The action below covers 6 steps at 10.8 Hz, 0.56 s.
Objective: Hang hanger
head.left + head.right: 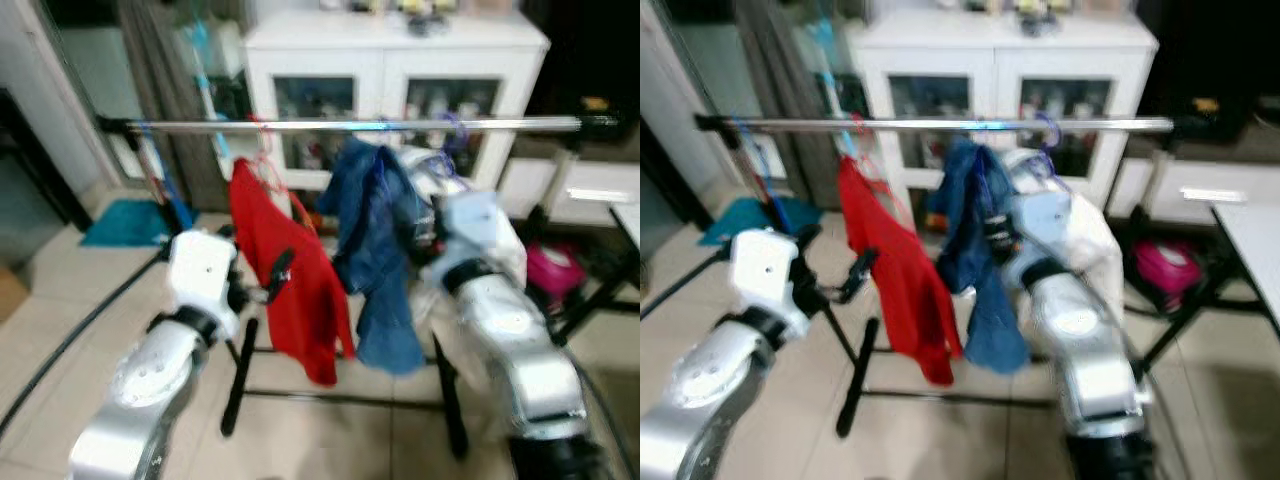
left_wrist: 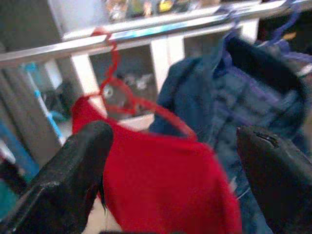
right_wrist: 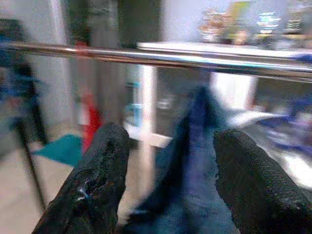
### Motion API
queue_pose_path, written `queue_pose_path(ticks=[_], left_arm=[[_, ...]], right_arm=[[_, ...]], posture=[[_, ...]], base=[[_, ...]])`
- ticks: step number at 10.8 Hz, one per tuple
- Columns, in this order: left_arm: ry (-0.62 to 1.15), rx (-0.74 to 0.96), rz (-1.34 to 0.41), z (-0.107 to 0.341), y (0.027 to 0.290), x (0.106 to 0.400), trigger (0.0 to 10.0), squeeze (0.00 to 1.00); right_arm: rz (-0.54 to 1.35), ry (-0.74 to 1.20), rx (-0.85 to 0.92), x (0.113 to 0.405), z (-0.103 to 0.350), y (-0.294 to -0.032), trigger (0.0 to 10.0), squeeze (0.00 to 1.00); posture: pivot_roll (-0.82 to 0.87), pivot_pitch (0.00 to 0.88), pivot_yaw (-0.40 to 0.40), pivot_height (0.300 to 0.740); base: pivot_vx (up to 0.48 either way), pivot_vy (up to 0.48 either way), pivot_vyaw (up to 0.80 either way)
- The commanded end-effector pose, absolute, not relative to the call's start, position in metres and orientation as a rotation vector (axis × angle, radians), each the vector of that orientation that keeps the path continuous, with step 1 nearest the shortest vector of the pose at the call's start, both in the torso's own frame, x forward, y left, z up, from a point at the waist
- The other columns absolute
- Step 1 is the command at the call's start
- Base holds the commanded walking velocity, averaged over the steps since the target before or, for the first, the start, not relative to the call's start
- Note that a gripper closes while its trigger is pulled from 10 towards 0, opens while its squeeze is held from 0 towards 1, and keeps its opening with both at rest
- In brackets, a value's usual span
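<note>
The red hanger (image 2: 127, 100) with its red shirt (image 1: 290, 275) was hooked on the rail (image 1: 350, 125). Both the left gripper (image 2: 180, 180) and right gripper (image 3: 165, 180) were held wide, empty; letting go seemed done, so backing away was called for.

— How's the light?
— Even indoor light, fairly bright. The white cabinet (image 1: 395, 50) top washes out, and glare streaks run along the metal rail (image 1: 360, 125).
— Sharpness?
— Soft all over; motion blur smears both wrist views, worst on the blue garment (image 3: 195, 161).
</note>
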<state>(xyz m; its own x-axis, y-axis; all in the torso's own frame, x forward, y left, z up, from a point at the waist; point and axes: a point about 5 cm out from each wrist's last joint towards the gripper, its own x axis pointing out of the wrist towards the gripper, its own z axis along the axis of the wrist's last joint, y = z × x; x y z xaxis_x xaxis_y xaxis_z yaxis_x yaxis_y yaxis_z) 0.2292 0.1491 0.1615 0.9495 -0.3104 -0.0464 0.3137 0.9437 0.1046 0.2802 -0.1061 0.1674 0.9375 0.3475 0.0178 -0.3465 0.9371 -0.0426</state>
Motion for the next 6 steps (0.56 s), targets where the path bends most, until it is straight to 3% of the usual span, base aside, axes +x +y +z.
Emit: queue_pose_path(ticks=[1, 2, 6], left_arm=[[0.016, 0.114, -0.332, 0.164, 0.146, 0.230, 10.0, 1.00], [0.015, 0.116, -0.332, 0.164, 0.146, 0.230, 10.0, 1.00], [0.080, 0.169, -0.440, 0.157, 0.156, 0.222, 10.0, 1.00]], right_arm=[[0.342, -0.051, -0.049, 0.281, 0.172, -0.112, 10.0, 0.00], [0.356, -0.058, -0.045, 0.281, 0.173, -0.111, 10.0, 0.00], [0.474, -0.067, -0.037, 0.283, 0.180, -0.091, 10.0, 0.00]], posture=[[-0.01, 0.000, 0.069, 0.740], [-0.01, 0.000, 0.069, 0.740], [0.00, 0.000, 0.063, 0.740]], base=[[0.281, 0.000, 0.00], [0.281, 0.000, 0.00], [0.000, 0.000, 0.00]])
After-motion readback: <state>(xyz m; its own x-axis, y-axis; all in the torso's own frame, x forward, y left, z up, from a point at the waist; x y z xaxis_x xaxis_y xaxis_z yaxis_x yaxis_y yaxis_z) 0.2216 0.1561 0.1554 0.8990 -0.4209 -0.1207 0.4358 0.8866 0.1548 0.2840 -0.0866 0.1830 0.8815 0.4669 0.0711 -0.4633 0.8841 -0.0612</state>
